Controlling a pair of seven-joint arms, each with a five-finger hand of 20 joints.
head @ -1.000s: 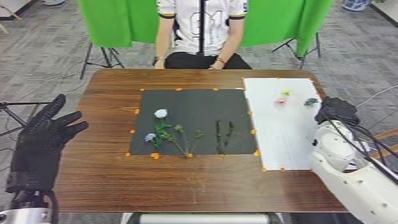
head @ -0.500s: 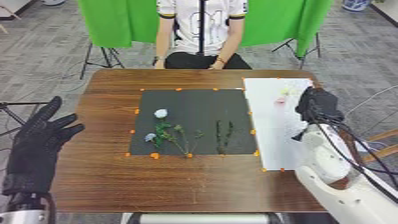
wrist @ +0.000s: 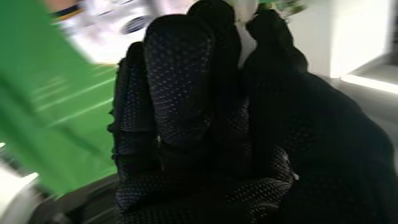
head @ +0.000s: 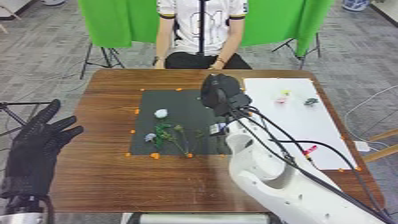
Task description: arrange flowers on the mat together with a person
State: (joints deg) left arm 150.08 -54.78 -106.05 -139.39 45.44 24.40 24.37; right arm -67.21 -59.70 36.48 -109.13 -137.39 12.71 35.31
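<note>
In the head view, my right hand is above the upper right part of the dark mat. In the right wrist view the right hand has its fingers curled, with a small green thing past the fingertips; whether it touches them I cannot tell. My left hand stands open beyond the table's left edge. A white flower, a pale bluish flower and green stems lie on the mat. Dark stems on its right are mostly hidden by my right wrist.
On the white sheet lie a pink flower with yellow beside it and a dark green piece. A small red thing is near the right arm. A person's hands rest beyond the table's far edge.
My right hand has swung left from the table's right edge, across the white sheet, to above the mat. The left hand has shifted slightly left.
</note>
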